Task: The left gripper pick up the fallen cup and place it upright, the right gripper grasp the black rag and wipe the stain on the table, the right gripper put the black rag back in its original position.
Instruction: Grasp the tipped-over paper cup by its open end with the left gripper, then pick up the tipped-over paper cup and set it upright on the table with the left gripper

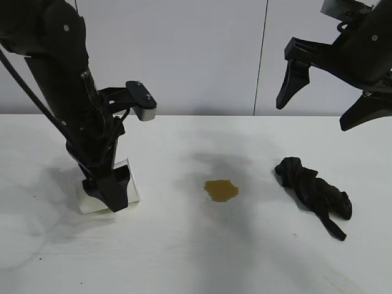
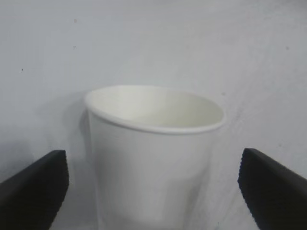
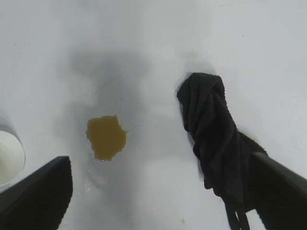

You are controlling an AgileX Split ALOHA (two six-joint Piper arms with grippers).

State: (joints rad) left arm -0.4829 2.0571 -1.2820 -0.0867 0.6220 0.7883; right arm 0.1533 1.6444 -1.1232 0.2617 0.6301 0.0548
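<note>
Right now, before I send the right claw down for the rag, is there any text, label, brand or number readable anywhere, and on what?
None: no view shows readable text.
Cup: plain white, no print.
Rag: plain black, no tag seen.
Table: only the stain and faint specks.
Left claw and right claw: no markings seen.

The stain [image 3: 106, 137] is lying on the surface [image 3: 158, 43] beside the bunched black rag [image 3: 216, 139], apart from it.

One cup [image 2: 153, 158], one stain [image 1: 221, 190], one black rag [image 1: 312, 193], two arms
</note>
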